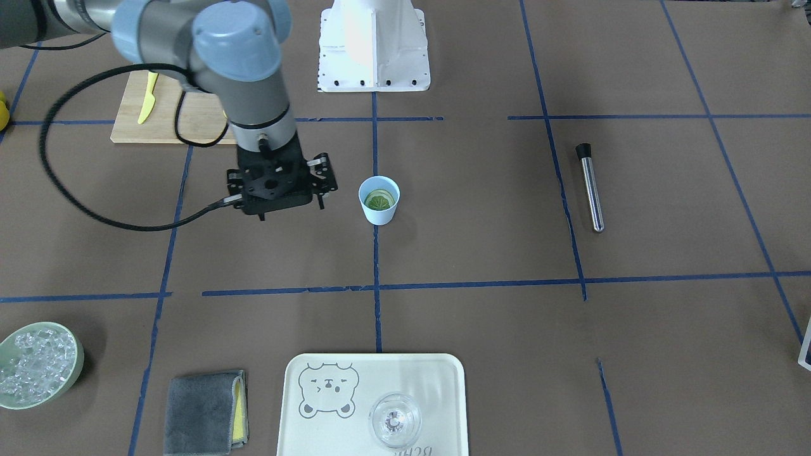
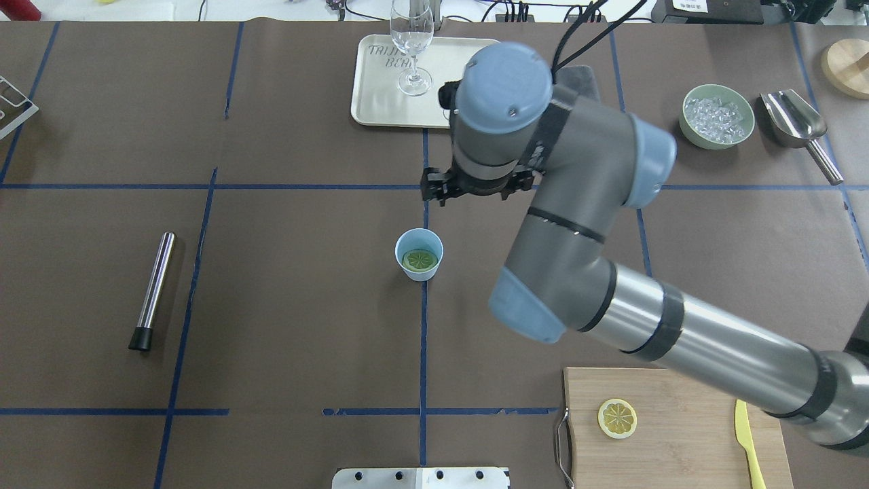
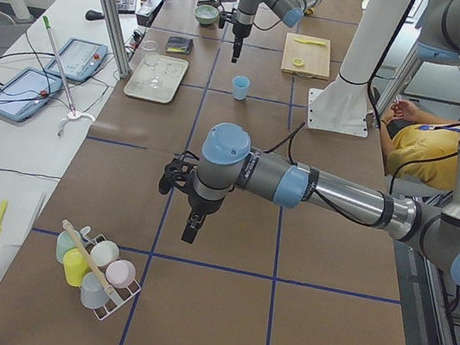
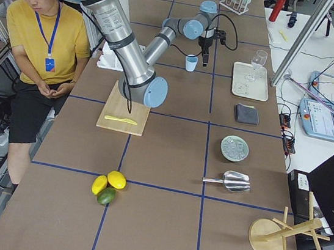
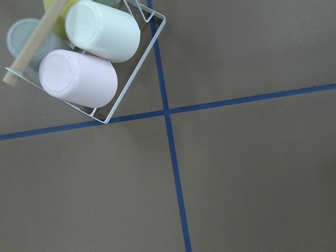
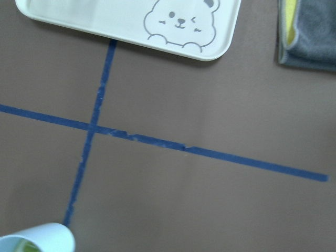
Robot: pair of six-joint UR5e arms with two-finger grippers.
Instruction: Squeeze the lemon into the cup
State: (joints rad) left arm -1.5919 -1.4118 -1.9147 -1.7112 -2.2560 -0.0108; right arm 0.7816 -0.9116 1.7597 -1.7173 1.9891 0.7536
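Right jaws beside the cup [image 1: 379, 215], apart, lime slice [image 1: 379, 201] inside it

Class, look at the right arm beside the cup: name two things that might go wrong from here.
1. The jaws of the right arm hang near the cup; a sideways move may tip it and spill the lime slice inside.
2. The glass stands on the tray beyond that arm; a swing might strike it.

The table [image 1: 481, 209] wears matt brown paper crossed by blue tape [image 1: 481, 284]. The cup [image 1: 379, 216] looks smooth, matt plastic. The rod [image 1: 592, 190] is polished metal, the board [image 1: 161, 126] pale bare wood, the glass [image 1: 395, 420] clear and shiny, the tray [image 1: 437, 380] smooth, the cloth [image 1: 199, 411] grey and fuzzy.
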